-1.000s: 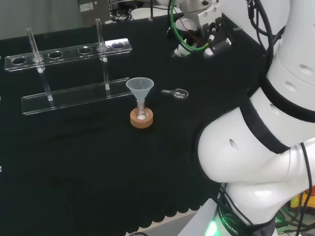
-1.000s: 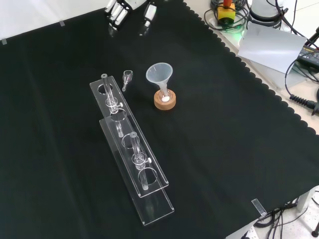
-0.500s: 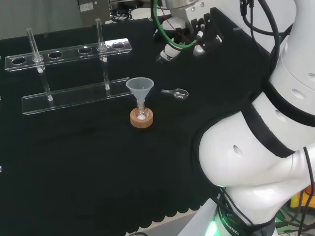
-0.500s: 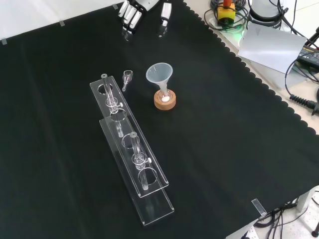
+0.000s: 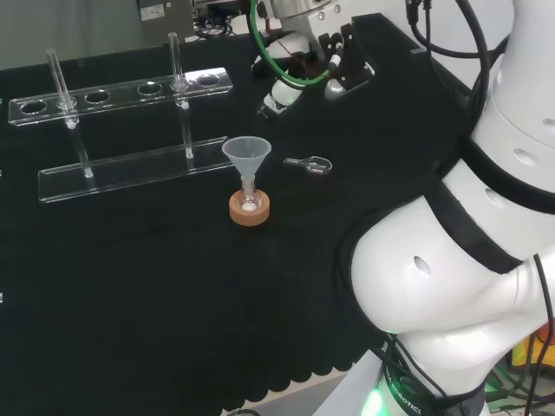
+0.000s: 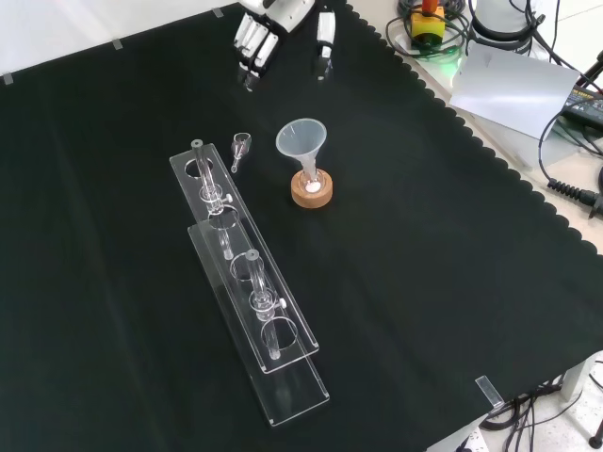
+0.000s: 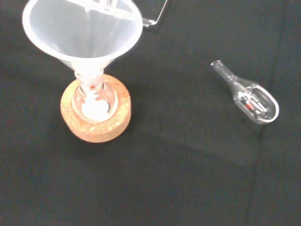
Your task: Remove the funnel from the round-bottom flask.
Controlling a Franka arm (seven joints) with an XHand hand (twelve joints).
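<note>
In the front view, nearest the camera, a clear tube rack (image 6: pixel 250 282) runs along the desk (image 6: pixel 424 282). Beyond its far end the funnel (image 6: pixel 301 141) stands upright with its stem down the neck of the round-bottom flask (image 6: pixel 310 182), which sits in a cork ring (image 6: pixel 312 192). Just left of it lies a small glass piece (image 6: pixel 240 148). Farthest off, the robot hand (image 6: pixel 273 33) hangs above the cloth, well apart from the funnel, its fingers straight and spread, holding nothing. The funnel looks light, stiff and smooth, likely slippery. The flask beneath is fragile and merely rests in its ring. The cone's rim or upper wall seems the best hold, lifting straight up so the stem clears the neck.
</note>
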